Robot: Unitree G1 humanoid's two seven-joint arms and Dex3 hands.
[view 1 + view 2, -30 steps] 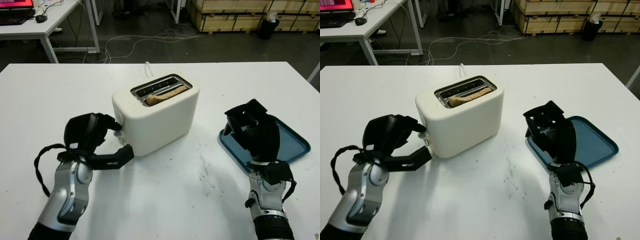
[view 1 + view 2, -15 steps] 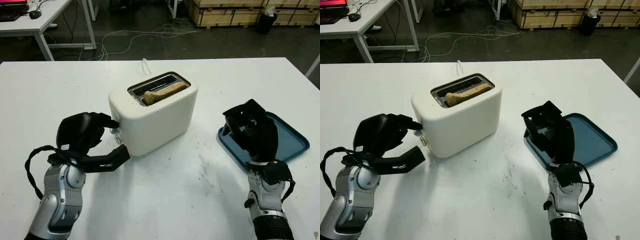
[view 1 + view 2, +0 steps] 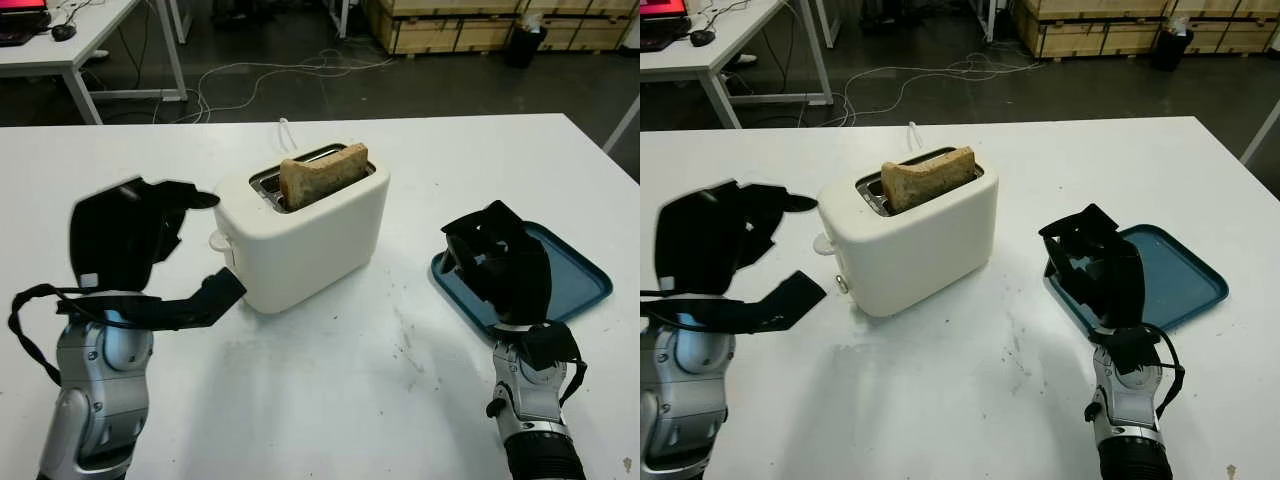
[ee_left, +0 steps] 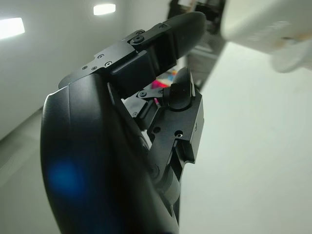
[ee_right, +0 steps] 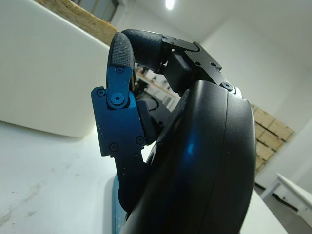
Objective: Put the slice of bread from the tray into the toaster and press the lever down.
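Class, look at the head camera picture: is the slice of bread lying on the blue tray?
No: the slice of bread stands up out of the slot of the white toaster, while the blue tray sits apart near the right hand.

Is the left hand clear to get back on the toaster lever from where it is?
Probably yes. The left hand is open beside the toaster, and nothing sits between it and the lever.
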